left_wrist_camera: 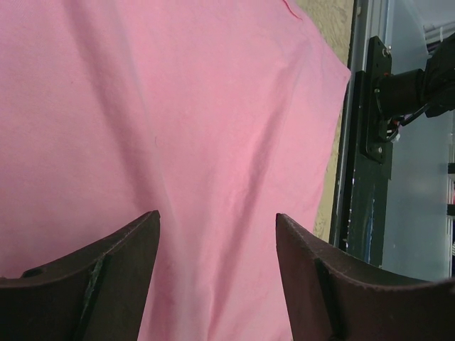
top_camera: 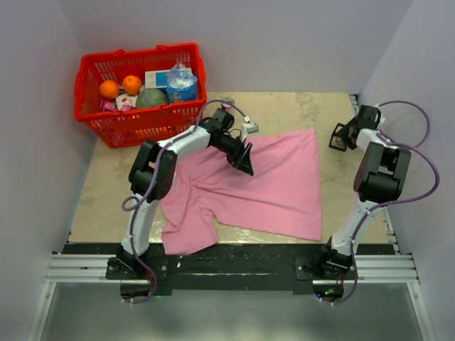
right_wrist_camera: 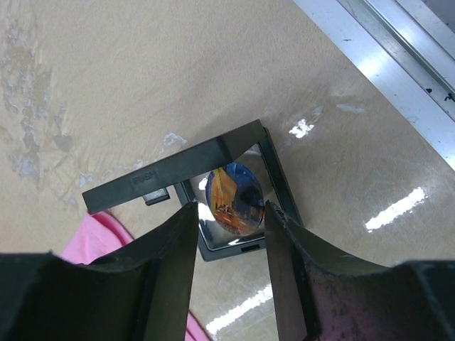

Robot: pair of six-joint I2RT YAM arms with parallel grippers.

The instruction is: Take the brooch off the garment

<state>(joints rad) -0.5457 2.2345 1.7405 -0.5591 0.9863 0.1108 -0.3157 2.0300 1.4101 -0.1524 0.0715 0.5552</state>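
garment (left_wrist_camera: 213,106) runs past the left wrist view's edges; right gripper (right_wrist_camera: 229,207) hides part of the black frame (right_wrist_camera: 163,174)

One pink garment (top_camera: 277,181) lies on one desk (top_camera: 106,185). One red basket (top_camera: 135,128) holds two oranges (top_camera: 109,89) (plus one blue bottle (top_camera: 182,83) and one green ball (top_camera: 151,98)). One black frame (right_wrist_camera: 163,177) has one round brooch (right_wrist_camera: 234,195) in it.

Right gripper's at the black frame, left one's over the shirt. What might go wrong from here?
The open right gripper closely flanks the brooch inside the black frame; pulling away may snag and tip the frame.
The frame sits near the metal edge rail, so a nudge might shove it off.
The open left gripper hangs low over the garment and might drag it.
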